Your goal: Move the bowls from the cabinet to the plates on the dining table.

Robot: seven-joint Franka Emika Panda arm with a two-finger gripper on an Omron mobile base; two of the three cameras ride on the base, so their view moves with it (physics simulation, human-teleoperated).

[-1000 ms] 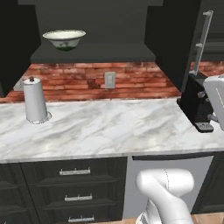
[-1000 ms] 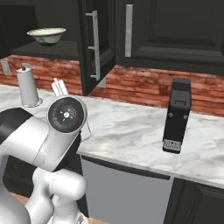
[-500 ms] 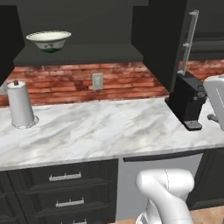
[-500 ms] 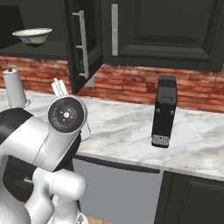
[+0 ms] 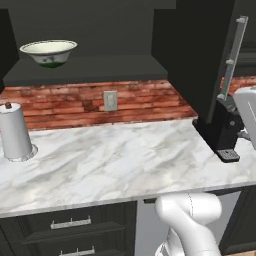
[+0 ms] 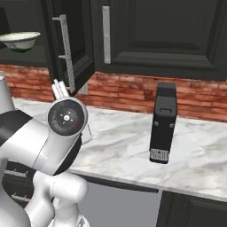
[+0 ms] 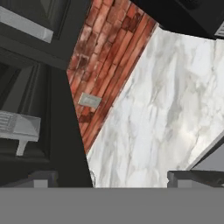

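A cream-white bowl point(image 5: 48, 52) with green markings stands upright on the lower shelf of the open black cabinet point(image 5: 105, 69), at the upper left. It is also at the far left edge of the right base view, bowl point(image 6: 19, 41). The cabinet door point(image 6: 73, 48) with its silver bar handle hangs open. My gripper point(image 7: 116, 179) is open with nothing between its fingertips point(image 7: 41, 178). It looks along the brick wall and the marble counter, well away from the bowl. The plates and the dining table are out of view.
A paper towel roll point(image 5: 15, 132) stands at the counter's left. A black coffee machine point(image 6: 163, 122) stands on the marble counter point(image 5: 115, 165) at the right, under the open door. A wall outlet point(image 5: 110, 100) sits in the brick. Drawers point(image 5: 70, 225) lie below.
Both base views have shifted, so the whole scene slid left and grew larger: the camera has moved. The bowl stays on its shelf and the gripper stays open.
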